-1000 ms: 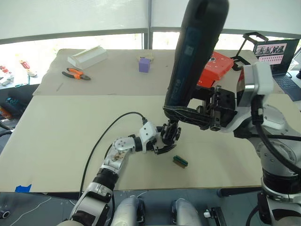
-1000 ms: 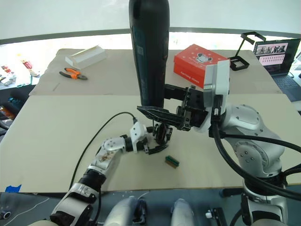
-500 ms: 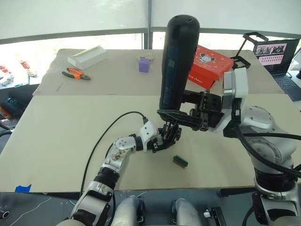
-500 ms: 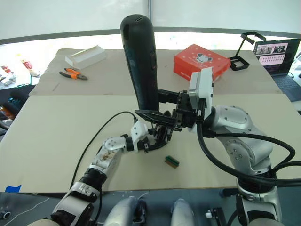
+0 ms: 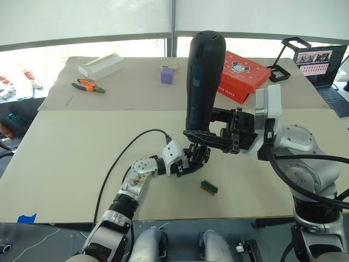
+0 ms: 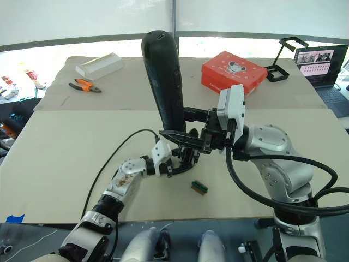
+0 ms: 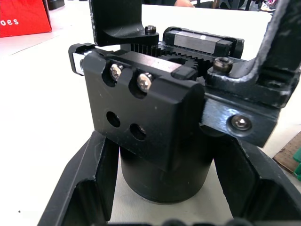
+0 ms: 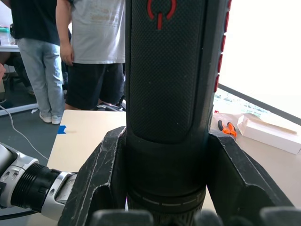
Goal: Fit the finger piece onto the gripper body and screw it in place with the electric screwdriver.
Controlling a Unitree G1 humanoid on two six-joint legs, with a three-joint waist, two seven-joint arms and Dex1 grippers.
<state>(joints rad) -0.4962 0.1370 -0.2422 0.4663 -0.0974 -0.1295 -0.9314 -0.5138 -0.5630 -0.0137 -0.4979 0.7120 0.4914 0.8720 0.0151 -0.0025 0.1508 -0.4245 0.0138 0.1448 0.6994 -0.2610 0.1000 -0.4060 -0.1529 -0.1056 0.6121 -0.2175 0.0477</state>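
- Your gripper body [image 5: 197,156] sits upright on the worktop [image 5: 71,158] just short of centre, pinched at its round base by the left gripper [image 5: 188,166].
- The electric screwdriver [image 5: 203,79] stands nearly vertical right above it, tip down and rounded end at 12 o'clock, clamped low on its barrel by the right gripper [image 5: 210,139].
- Where the tip meets the screws [image 7: 129,76] is hidden, so judge alignment carefully.
- A small green-and-brown block [image 5: 209,187] lies near at 5 o'clock; the red box [image 5: 242,76] stands well apart at 1 o'clock.
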